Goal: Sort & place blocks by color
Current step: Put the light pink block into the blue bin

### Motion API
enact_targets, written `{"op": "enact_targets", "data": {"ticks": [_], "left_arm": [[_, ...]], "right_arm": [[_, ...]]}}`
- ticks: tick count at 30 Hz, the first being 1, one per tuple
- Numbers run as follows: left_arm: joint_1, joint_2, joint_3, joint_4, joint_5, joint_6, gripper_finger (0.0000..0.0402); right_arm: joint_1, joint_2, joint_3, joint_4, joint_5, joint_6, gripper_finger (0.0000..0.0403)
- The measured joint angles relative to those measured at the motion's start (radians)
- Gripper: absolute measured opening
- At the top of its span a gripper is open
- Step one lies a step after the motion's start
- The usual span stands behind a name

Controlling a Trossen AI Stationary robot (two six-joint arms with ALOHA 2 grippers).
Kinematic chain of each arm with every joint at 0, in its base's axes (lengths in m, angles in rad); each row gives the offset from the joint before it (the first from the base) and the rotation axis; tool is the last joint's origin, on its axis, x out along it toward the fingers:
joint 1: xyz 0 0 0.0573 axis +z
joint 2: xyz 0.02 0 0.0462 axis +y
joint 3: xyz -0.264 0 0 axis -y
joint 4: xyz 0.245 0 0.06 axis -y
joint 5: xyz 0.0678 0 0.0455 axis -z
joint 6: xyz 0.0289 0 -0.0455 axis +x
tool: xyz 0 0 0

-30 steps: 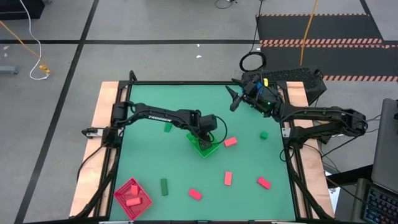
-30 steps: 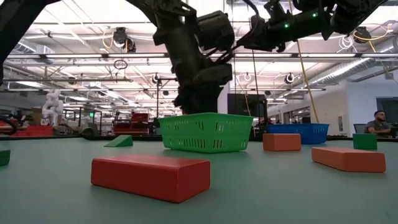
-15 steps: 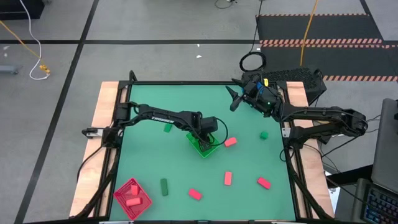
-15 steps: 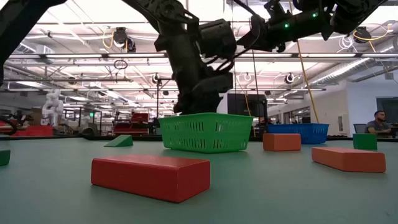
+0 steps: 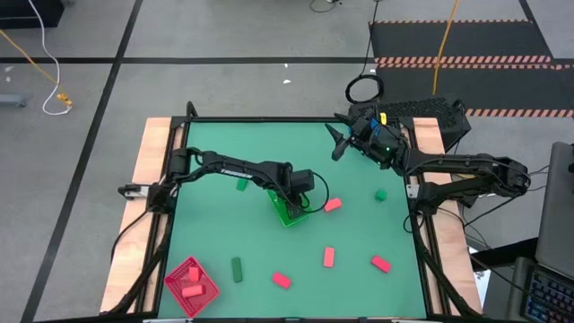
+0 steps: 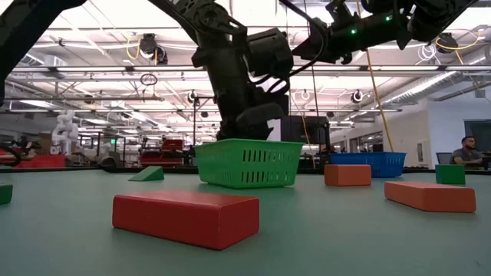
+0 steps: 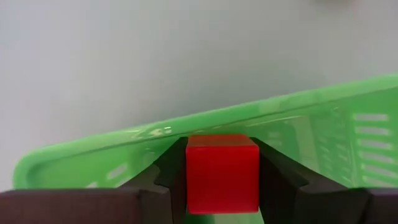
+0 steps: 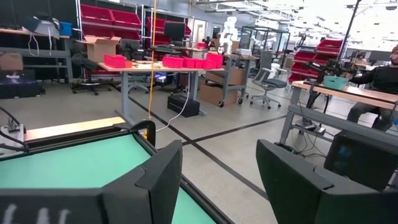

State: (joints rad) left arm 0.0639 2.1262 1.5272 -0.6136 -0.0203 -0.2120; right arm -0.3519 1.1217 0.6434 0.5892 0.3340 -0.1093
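One red block [image 7: 222,173] sits clamped between your left pincer's [image 7: 222,180] fingers, held down inside the green bin [image 5: 289,213] at mid-worktop [image 5: 215,152]. Your right pincer [image 8: 217,180] waits at the worktop's far right corner, fingers spread and holding nothing.

Green bin [image 5: 289,213] mid-table; red bin [image 5: 191,285] near corner; blue bin [image 6: 367,163] behind; seated person [image 6: 464,152] beyond.

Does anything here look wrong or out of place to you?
Yes. The left hand holds a red block down inside the green bin, while other red blocks lie in the red bin. The colours don't match. The right hand waits, open, at the table's far edge.
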Motion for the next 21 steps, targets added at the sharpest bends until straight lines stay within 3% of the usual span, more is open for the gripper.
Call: {"op": "enact_targets", "data": {"ticks": [15,17,21], "left_arm": [[0.003,-0.120,0.001,-0.019,0.010,0.023,0.0141],[0.009,-0.150,0.002,-0.019,-0.009,0.041,0.0137],[0.040,-0.217,0.002,-0.003,-0.031,0.076,0.0136]], "right_arm": [[0.000,0.000,0.000,-0.003,-0.001,-0.008,0.0199],[0.000,0.000,0.000,-0.004,-0.035,-0.012,0.0199],[0.001,0.000,0.000,-0.004,-0.205,-0.100,0.0199]]}}
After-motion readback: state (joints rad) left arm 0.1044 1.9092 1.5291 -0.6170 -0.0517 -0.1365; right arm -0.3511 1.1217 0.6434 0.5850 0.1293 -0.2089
